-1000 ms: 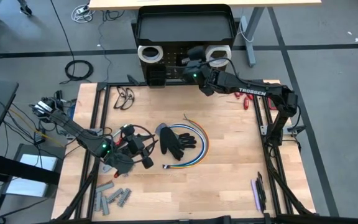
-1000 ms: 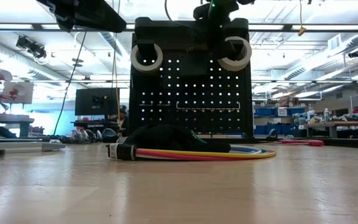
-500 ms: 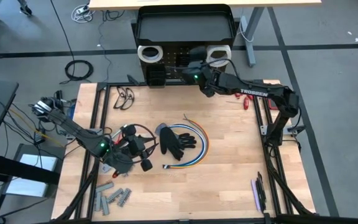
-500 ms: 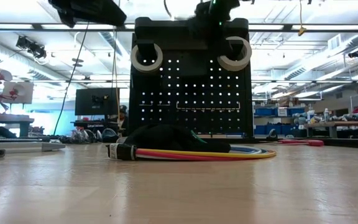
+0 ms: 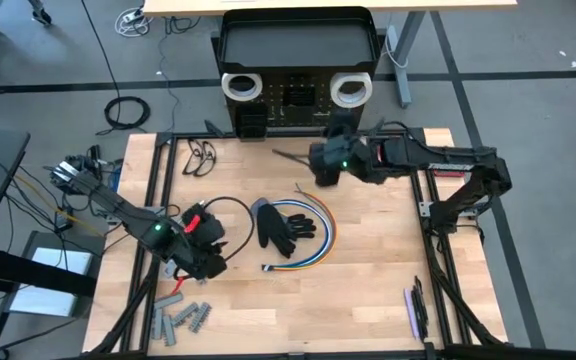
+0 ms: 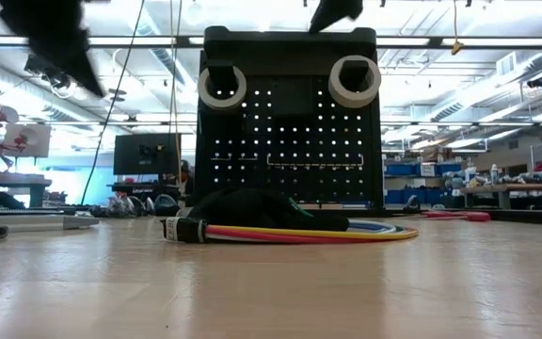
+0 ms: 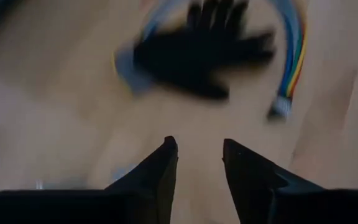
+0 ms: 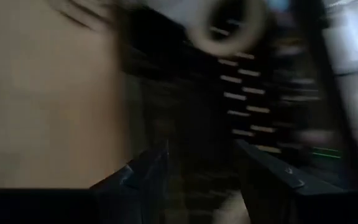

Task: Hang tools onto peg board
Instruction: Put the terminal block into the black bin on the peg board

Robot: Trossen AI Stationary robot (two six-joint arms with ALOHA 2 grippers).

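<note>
— At which step?

— Between picks, by the look of it. Counting two tape rolls [image 5: 239,87] hung already on the top pegs of the board [image 5: 298,45], one left, one right. Plenty left lying flat.

— Holding anything?

— Nothing. Left gripper [image 7: 197,142]: spread and empty, hovering over bare wood at the near left, just left of the glove [image 5: 286,225]. Right gripper [image 8: 201,148]: parted too, nothing seen between, hanging over the far middle just in front of the board.

— Left to hang?

— Grey pieces [image 5: 180,318] at the near-left corner, a purple-handled tool [image 5: 411,310] at the near right, a pair of black glasses [image 5: 200,157] at the far left. Glove and coloured cable [image 5: 320,238] in the middle, touching.

— Next move?

— Probably: pick one tool, come down over it, close, lift, carry to a free peg. Calls for lining up squarely with a small hole; hard to say yet which tool.

— Surface?

— Pale wood planks in a black rail frame [image 5: 158,200]. Smooth, so expect light pieces to slide when nudged.

— Room?

— Workshop: grey floor with loose cables, strip lights overhead, benches and screens behind the board.
</note>
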